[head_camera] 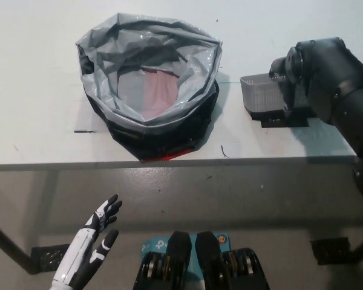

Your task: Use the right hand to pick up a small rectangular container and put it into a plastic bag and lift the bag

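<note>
The small rectangular container (261, 96) is a grey mesh basket on the white table (36, 72), right of the bag. Only its left part shows. My black right hand (288, 71) is down over the basket's right part, with the arm covering it, and its grasp is hidden. The plastic bag (148, 57) is grey and stands open in a black holder at the table's middle, with a pinkish bottom showing inside. My white left hand (92, 249) rests open below the table edge at the lower left.
The table's front edge (169, 162) runs across the middle of the picture, with grey floor below it. A short black mark (85, 131) lies left of the bag. Bare tabletop lies between the bag and the container.
</note>
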You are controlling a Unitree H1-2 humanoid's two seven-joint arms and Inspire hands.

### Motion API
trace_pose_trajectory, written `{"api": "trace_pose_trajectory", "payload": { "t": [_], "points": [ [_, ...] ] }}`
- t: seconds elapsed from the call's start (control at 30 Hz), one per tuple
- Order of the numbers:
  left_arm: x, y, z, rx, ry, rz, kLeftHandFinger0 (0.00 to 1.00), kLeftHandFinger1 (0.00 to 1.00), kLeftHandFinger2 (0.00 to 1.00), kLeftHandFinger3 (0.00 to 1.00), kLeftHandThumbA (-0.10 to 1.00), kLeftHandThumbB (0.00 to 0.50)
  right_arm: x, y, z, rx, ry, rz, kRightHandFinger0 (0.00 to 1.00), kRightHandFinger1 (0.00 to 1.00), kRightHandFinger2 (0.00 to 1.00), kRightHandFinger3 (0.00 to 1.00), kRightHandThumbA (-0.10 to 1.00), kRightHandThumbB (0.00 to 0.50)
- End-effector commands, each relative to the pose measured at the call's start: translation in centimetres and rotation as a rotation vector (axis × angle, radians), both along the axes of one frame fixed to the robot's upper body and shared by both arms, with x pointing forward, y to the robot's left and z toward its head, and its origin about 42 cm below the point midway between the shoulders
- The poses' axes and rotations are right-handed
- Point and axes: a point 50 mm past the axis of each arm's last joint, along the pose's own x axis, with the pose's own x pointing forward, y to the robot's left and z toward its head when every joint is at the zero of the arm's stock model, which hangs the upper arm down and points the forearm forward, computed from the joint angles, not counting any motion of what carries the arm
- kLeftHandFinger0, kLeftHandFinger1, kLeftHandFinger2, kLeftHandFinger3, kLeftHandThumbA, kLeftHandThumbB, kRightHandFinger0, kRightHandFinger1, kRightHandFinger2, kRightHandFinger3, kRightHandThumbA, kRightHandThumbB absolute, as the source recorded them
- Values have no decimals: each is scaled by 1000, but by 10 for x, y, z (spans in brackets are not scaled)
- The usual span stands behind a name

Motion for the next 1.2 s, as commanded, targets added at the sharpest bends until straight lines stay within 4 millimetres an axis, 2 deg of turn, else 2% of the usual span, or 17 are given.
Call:
{"api": "trace_pose_trajectory", "payload": {
  "t": [0.0,0.1,0.13,0.2,0.23,0.27,0.3,0.33,0.4,0.43,0.47,0.57,0.73,0.87,1.03,1.1,1.17],
  "points": [
    [3,3,14,13,-80,-26,1000,1000,1000,1000,918,301,4,4,12,50,-46,35,1000,1000,1000,1000,843,500],
    [4,4,14,13,-75,-24,1000,1000,1000,1000,919,307,4,6,6,104,-97,17,1000,1000,1000,1000,563,499],
    [4,4,15,11,-74,-24,1000,1000,1000,1000,918,306,4,5,4,116,-118,18,1000,1000,1000,1000,474,447],
    [4,4,16,13,-75,-25,1000,1000,1000,1000,913,301,5,-1,0,142,-226,59,992,990,981,1000,13,309],
    [5,4,16,17,-79,-27,1000,1000,1000,1000,914,299,5,-4,0,139,-268,77,847,896,921,961,-47,322],
    [6,4,17,20,-80,-26,1000,1000,1000,1000,915,300,5,-5,-1,137,-296,88,405,421,538,883,-89,273],
    [6,4,17,22,-80,-26,1000,1000,1000,1000,915,300,5,-7,-2,136,-317,95,405,421,538,883,-89,273],
    [8,5,17,23,-81,-27,1000,1000,1000,1000,916,297,5,-12,-3,153,-371,106,16,164,408,542,-100,191],
    [9,5,18,20,-81,-27,1000,1000,1000,1000,916,304,5,-18,-1,169,-441,131,340,471,592,466,-100,215],
    [10,5,18,22,-82,-28,1000,1000,1000,1000,917,305,5,-20,1,180,-468,143,237,336,418,395,-100,214],
    [10,5,19,25,-84,-27,1000,1000,1000,1000,920,306,5,-23,2,195,-495,143,87,272,497,491,-100,210],
    [12,4,19,24,-85,-27,1000,1000,1000,1000,923,305,5,-27,6,196,-537,163,108,459,780,729,-100,202],
    [12,4,18,31,-81,-26,1000,1000,1000,1000,927,298,5,-31,14,211,-616,220,30,592,1000,984,-100,205],
    [13,5,19,34,-80,-27,1000,1000,1000,1000,929,293,8,-27,34,217,-683,245,119,683,1000,1000,-100,197],
    [14,5,19,31,-79,-30,1000,1000,1000,1000,931,298,8,-22,67,252,-790,291,61,591,1000,994,-100,180],
    [13,5,20,33,-78,-29,1000,1000,1000,1000,931,299,5,-18,89,343,-876,326,134,573,898,825,-100,182],
    [14,6,21,38,-79,-28,1000,1000,1000,1000,932,299,2,-17,109,480,-943,332,106,545,859,821,-100,162]
  ]
}}
